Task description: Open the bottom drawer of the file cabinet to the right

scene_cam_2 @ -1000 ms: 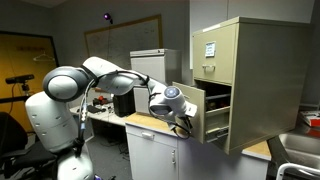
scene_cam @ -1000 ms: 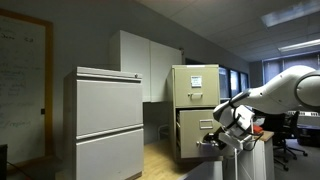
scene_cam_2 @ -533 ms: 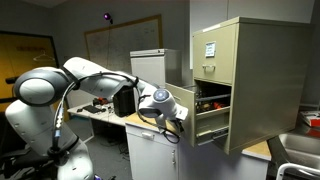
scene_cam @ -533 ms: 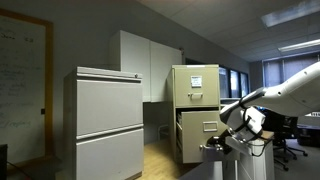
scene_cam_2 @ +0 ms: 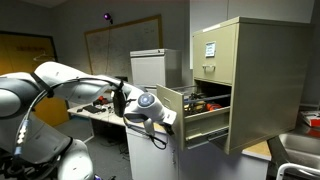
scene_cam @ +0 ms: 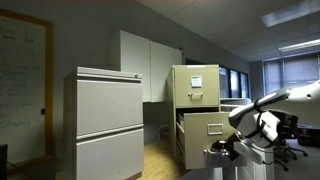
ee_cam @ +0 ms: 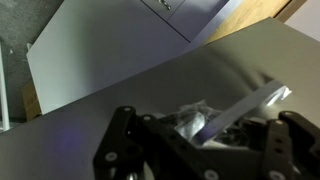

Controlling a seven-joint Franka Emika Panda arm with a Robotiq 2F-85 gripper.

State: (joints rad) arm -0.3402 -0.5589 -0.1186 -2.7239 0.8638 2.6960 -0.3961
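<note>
Already well out: bottom drawer [scene_cam_2: 205, 125] stands drawn far forward of the file cabinet [scene_cam_2: 262, 80], box side exposed, in both exterior views. Orange-red and yellowish contents [scene_cam_2: 208, 101] sit inside, among dark ones.

Handling, as judged: sheet metal, stiff, deep box, likely weighty once loaded. Should run straight on its slides; a skewed pull could bind it. Plain front is smooth and offers nothing to grip. The small silver handle [ee_cam: 245, 105] is the only sensible hold, taken square and pulled level.

Gripper [scene_cam_2: 160, 118] is at the drawer front. In the wrist view its jaws stand to either side of the shiny handle, but whether they are clamped on it I cannot tell.

Wider light-grey cabinet [scene_cam: 105, 120] stands well apart, uninvolved.
</note>
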